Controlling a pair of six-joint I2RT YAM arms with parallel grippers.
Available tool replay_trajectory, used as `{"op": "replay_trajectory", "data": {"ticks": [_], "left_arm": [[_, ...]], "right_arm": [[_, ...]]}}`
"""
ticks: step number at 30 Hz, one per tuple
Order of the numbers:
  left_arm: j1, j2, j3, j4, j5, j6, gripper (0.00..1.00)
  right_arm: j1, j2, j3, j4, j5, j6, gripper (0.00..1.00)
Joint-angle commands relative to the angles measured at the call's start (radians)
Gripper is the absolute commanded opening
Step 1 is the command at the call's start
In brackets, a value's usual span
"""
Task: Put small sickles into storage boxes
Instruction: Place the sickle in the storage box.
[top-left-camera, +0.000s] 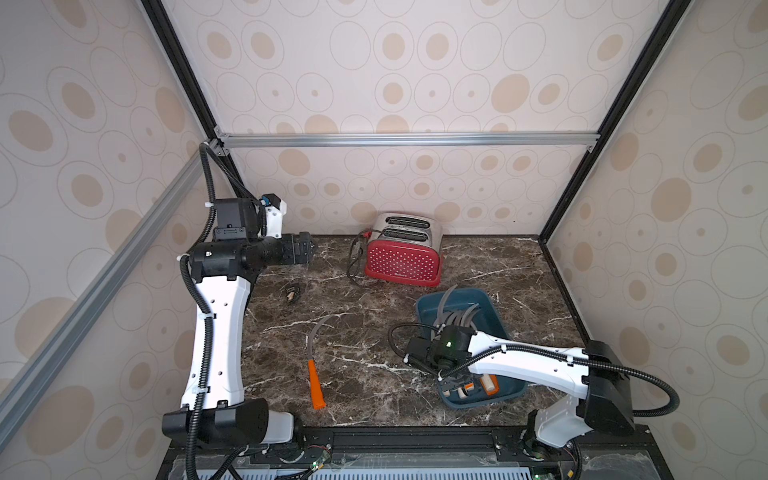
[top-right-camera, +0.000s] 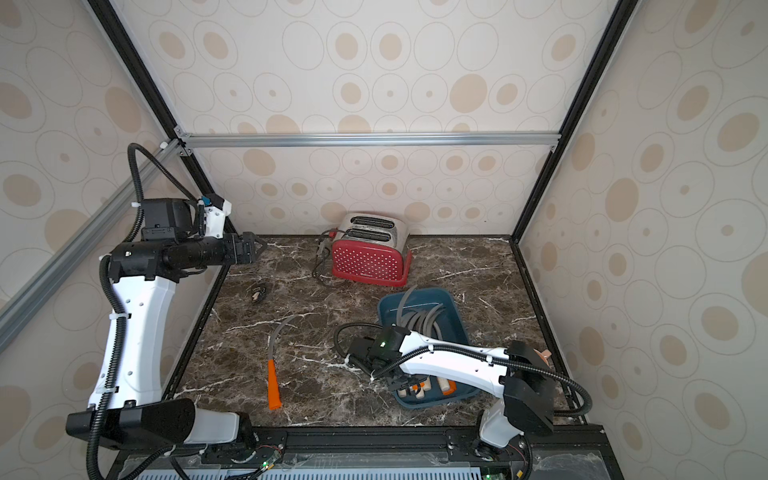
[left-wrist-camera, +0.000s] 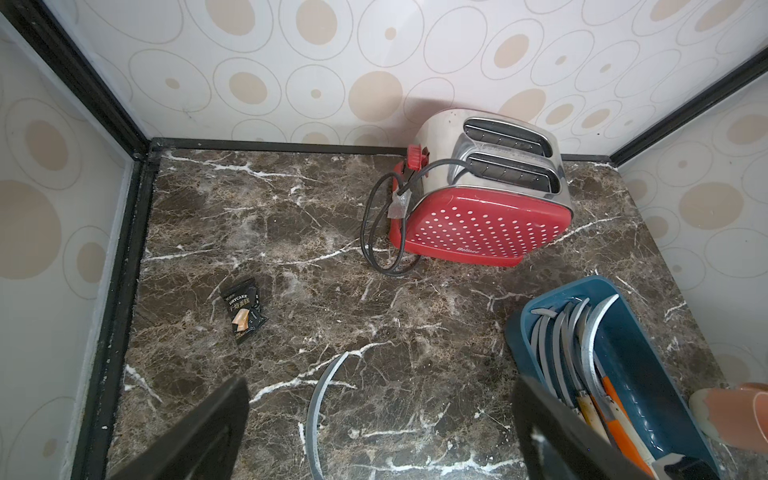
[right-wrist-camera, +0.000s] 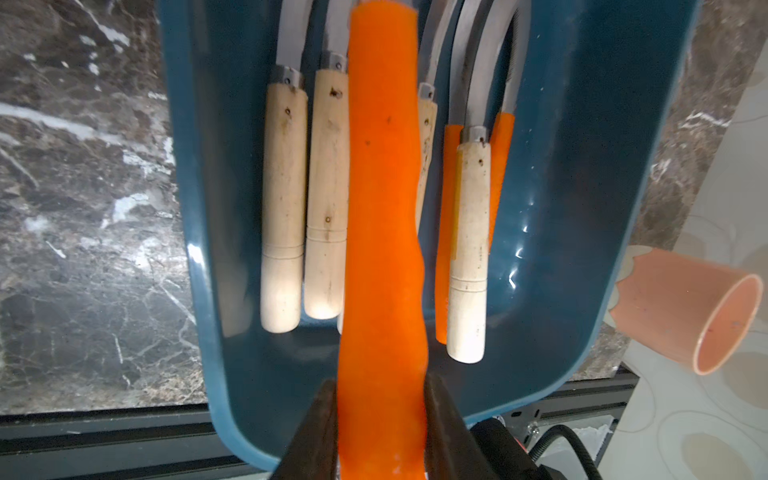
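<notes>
Your right arm (top-left-camera: 523, 359) covers the middle of the tray (top-left-camera: 478, 293) in both top views, so the sickle it carries hardly shows there. In the right wrist view that held sickle (right-wrist-camera: 384, 187) loses its blade at the picture's edge, and you cannot tell whether it touches the tray.

The table (top-left-camera: 374, 395) is dark marble with white veins. The walls (top-left-camera: 415, 62) wear beige ovals, and a red toaster (top-left-camera: 402, 259) stands at the back.

The right gripper (right-wrist-camera: 380, 384) is clamped on the held sickle's orange handle over the tray's near end. That sickle runs lengthwise beside the other sickles (right-wrist-camera: 284, 199), handles toward the table's front, blades toward the toaster.

The left gripper (left-wrist-camera: 380, 384) hangs with its fingers wide apart. One loose sickle (top-left-camera: 316, 374) lies on the table left of the tray, handle frontward.
</notes>
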Motion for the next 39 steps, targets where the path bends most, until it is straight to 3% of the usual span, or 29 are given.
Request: {"op": "replay_trajectory", "data": {"ticks": [1, 14, 21, 29, 39], "left_arm": [[0.007, -0.014, 0.003, -0.002, 0.015, -0.003, 0.99], [0.006, -0.025, -0.056, 0.004, 0.042, 0.009, 0.99], [0.007, -0.028, -0.088, 0.016, 0.064, 0.012, 0.99], [0.007, -0.030, -0.096, 0.020, 0.063, 0.016, 0.99], [0.006, -0.035, -0.096, 0.021, 0.062, 0.012, 0.99]], "right_arm": [[-0.017, -0.032, -0.047, 0.077, -0.054, 0.007, 0.00], [-0.113, -0.001, -0.123, 0.229, -0.124, -0.068, 0.07], [-0.117, 0.076, -0.096, 0.239, -0.129, -0.093, 0.24], [-0.118, 0.090, -0.089, 0.231, -0.124, -0.090, 0.51], [-0.117, 0.047, -0.076, 0.192, -0.103, -0.080, 0.60]]}}
